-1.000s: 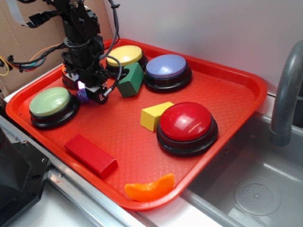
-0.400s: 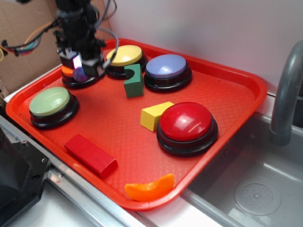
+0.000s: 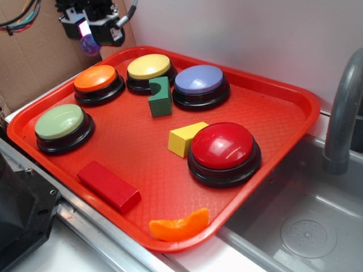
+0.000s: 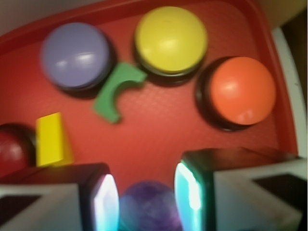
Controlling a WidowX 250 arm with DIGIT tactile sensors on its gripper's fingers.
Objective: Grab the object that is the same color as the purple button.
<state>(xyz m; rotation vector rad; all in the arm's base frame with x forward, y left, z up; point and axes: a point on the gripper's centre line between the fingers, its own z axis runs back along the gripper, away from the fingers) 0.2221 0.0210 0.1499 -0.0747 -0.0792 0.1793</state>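
My gripper [image 3: 89, 35] is high above the tray's back left corner, shut on the small marbled purple ball [image 3: 89, 45]. In the wrist view the ball [image 4: 149, 206] sits between my two glowing pads [image 4: 107, 202], and my gripper [image 4: 147, 202] looks down on the tray. The purple button [image 3: 199, 80], lavender-blue domed on a black base, stands at the back of the tray; it also shows in the wrist view [image 4: 76, 54].
The red tray [image 3: 278, 113] holds yellow [image 3: 149, 67], orange [image 3: 96, 78], green [image 3: 60, 121] and red [image 3: 222, 145] buttons, a green notched block [image 3: 160, 97], a yellow block [image 3: 184, 137], a red block [image 3: 108, 185] and an orange slice [image 3: 180, 224]. A sink and faucet [image 3: 343, 107] lie at the right.
My gripper has risen from the tray floor beside the orange button, carrying the purple ball up and back. The green notched block has shifted and now stands upright.
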